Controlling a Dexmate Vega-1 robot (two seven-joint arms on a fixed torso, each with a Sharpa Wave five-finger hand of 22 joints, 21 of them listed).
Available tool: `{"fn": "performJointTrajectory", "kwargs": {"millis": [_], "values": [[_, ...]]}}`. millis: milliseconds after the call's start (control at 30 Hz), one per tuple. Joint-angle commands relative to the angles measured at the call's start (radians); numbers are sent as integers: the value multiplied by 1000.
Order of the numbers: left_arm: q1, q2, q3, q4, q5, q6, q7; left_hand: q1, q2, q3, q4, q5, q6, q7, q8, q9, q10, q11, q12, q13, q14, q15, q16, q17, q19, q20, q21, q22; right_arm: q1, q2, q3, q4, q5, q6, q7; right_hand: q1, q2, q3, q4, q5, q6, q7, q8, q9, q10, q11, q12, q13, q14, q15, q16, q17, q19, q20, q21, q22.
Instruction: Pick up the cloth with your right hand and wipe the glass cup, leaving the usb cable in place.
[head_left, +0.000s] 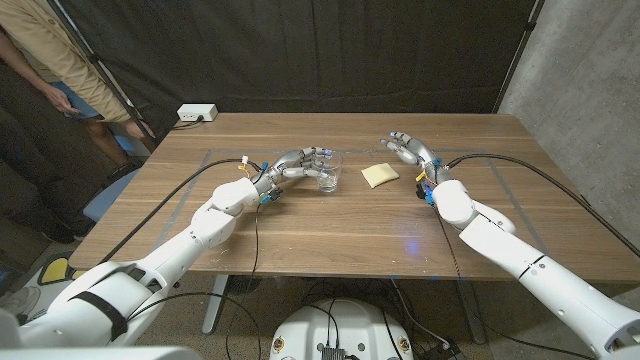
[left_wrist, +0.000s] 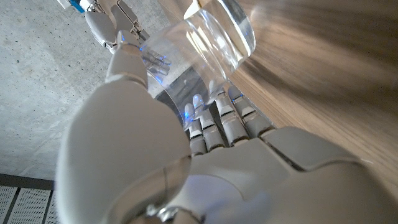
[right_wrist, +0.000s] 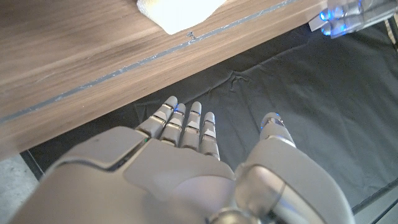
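Head view: left hand (head_left: 297, 162) wraps glass cup (head_left: 328, 178) near worktop (head_left: 300, 225) middle. Yellow cloth (head_left: 379, 175) lies just right of cup. Right hand (head_left: 411, 150) hovers right of cloth, fingers spread, holding nothing.

Left wrist view: fingers (left_wrist: 214, 118) curl round cup (left_wrist: 205, 43).

Right wrist view: right hand (right_wrist: 186, 155) wide open, cloth (right_wrist: 177, 12) on worktop beyond fingertips.

The left hand (head_left: 300, 163) is held curled with fingers (left_wrist: 214, 121) bent, while the right hand (head_left: 412, 150) is held raised, fingers (right_wrist: 186, 127) spread.
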Motion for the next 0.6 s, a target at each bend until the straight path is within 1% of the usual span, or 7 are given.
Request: {"fn": "performJointTrajectory", "kwargs": {"millis": [33,233,267,333,400,433,600], "values": [[1,7,-6,-9,-5,2,-1,79,115,42,33,5,156,-56,73,2,92,-79,6,7,12,-155,-3,7,6,-6,8,3,87,-84,-157,-46,-122,-129,-27,17,-2,-1,-5,1,15,0,2,3,8,-2,-4,6,5,-5,1,5,4,5,1,3],[6,11,-9,-18,-10,0,-1,80,118,45,33,7,166,-60,82,1,101,-78,10,11,23,-156,-2,11,6,-5,11,3,143,-106,-241,-51,-177,-193,-11,22,-3,0,-7,1,17,-2,2,3,12,-4,-4,6,7,-7,0,5,8,2,2,3],[6,11,-10,-18,-13,-1,-4,80,118,45,33,7,172,-62,86,0,106,-84,12,12,31,-159,-1,13,6,-5,13,3,151,-108,-255,-52,-189,-206,-9,22,-3,0,-7,1,17,-2,2,3,12,-5,-4,6,7,-7,0,5,8,2,2,3],[9,14,-11,-24,-13,1,-1,79,117,45,34,8,178,-63,92,0,113,-83,15,15,38,-163,-1,15,6,-6,16,4,174,-113,-290,-52,-216,-229,3,24,-3,0,-7,1,18,-2,2,3,15,-7,-3,6,9,-8,0,5,9,3,2,3],[10,15,-12,-26,-13,1,1,80,117,46,33,8,185,-66,96,-1,117,-84,17,16,39,-164,-2,16,7,-7,18,3,185,-118,-307,-53,-221,-238,4,25,-3,0,-8,2,19,-2,2,3,16,-8,-3,6,10,-9,1,5,10,3,3,3],[11,14,-12,-26,-13,1,2,81,117,47,33,9,187,-66,98,-2,117,-85,18,17,42,-165,-2,17,7,-8,18,3,198,-120,-328,-54,-242,-254,11,26,-3,1,-8,2,19,-2,2,3,17,-10,-3,6,11,-10,0,5,11,3,3,3],[11,14,-13,-25,-13,-3,3,86,122,52,31,11,196,-63,110,0,125,-87,21,21,54,-170,-3,21,5,-8,22,3,233,-130,-382,-59,-278,-289,21,33,-2,2,-10,2,23,-3,2,3,23,-11,-3,6,16,-14,1,5,15,1,4,3]]}}
